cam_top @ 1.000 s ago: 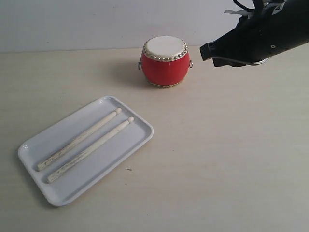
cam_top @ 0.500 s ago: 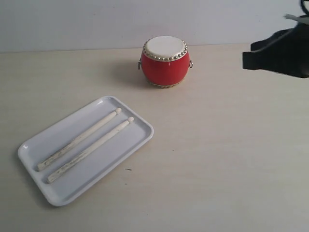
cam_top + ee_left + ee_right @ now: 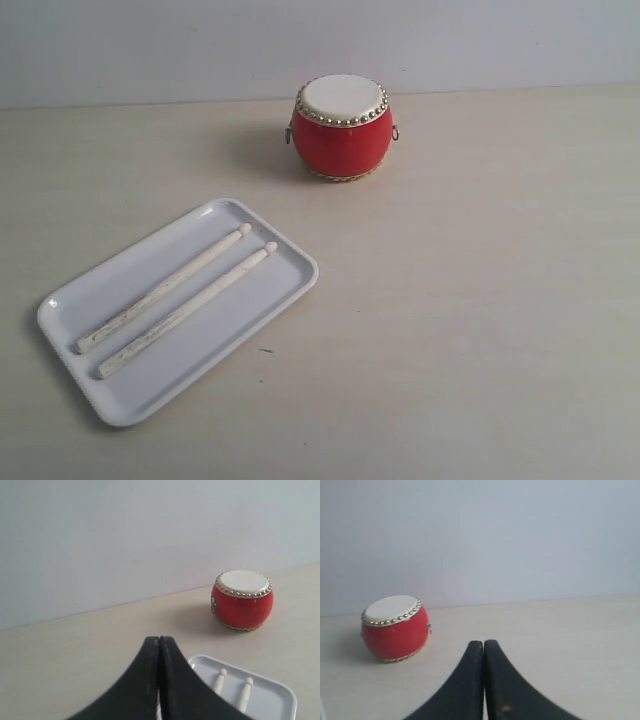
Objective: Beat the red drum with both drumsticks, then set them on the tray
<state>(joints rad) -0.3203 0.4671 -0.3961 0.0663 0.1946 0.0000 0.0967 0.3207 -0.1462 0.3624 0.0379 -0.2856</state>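
The red drum (image 3: 342, 128) stands upright at the back of the table, cream skin up; it also shows in the left wrist view (image 3: 242, 600) and the right wrist view (image 3: 394, 628). Two pale drumsticks (image 3: 165, 286) (image 3: 186, 310) lie side by side in the white tray (image 3: 268, 304) at the front left, tips toward the drum. Their tips (image 3: 220, 677) show in the tray (image 3: 272, 700) in the left wrist view. My left gripper (image 3: 159, 639) is shut and empty, short of the tray. My right gripper (image 3: 483, 643) is shut and empty, away from the drum. Neither arm appears in the exterior view.
The pale wooden table (image 3: 470, 300) runs back to a plain light wall (image 3: 150, 50) just behind the drum. A small dark speck (image 3: 265, 350) lies on the table by the tray's near edge.
The right arm has pulled back to the right and left the exterior view. The drum, tray and drumsticks have stayed put.
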